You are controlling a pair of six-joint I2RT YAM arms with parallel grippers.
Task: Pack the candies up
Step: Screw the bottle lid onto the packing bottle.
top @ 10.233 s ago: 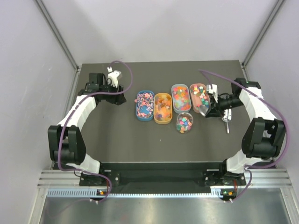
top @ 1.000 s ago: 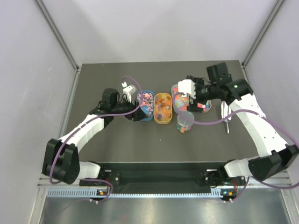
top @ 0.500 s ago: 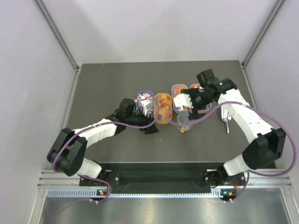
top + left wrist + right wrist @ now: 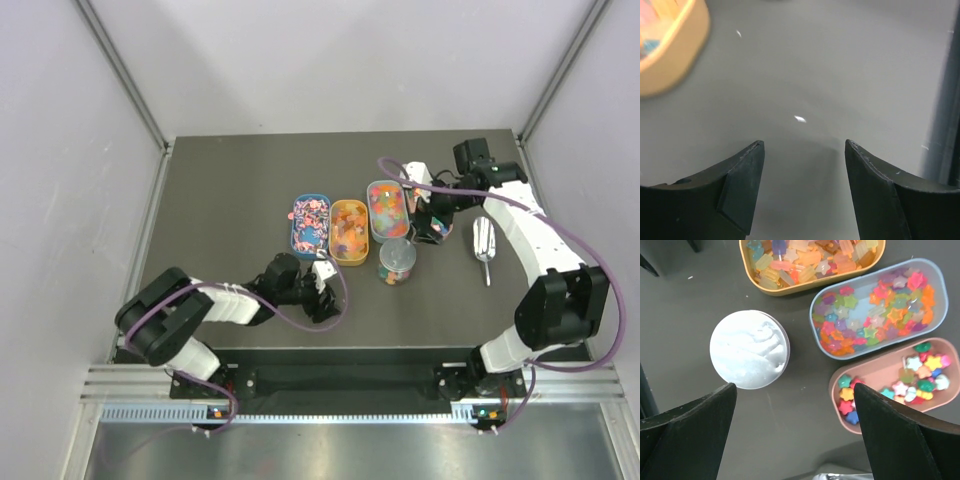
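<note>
The candies lie in four oval trays: blue [image 4: 309, 225], orange [image 4: 348, 232], grey-blue [image 4: 386, 208] and pink [image 4: 890, 385]. In the right wrist view, star-shaped candies [image 4: 875, 305] fill the grey-blue tray. A clear jar [image 4: 397, 260] with a white lid [image 4: 749, 349] on it holds more candies. My right gripper [image 4: 428, 222] hovers open over the pink tray's end, beside the jar, holding nothing. My left gripper [image 4: 328, 300] is open and empty low over bare table, nearer the front than the trays. The orange tray's edge [image 4: 665, 50] shows in the left wrist view.
A silver metal scoop [image 4: 483, 245] lies on the dark table [image 4: 230, 190] to the right of the trays. Grey walls enclose the table at the back and on both sides.
The white lid now sits on the jar, and my right gripper has drawn back from it toward the pink tray. My left arm has pulled away from the trays toward the front edge.
</note>
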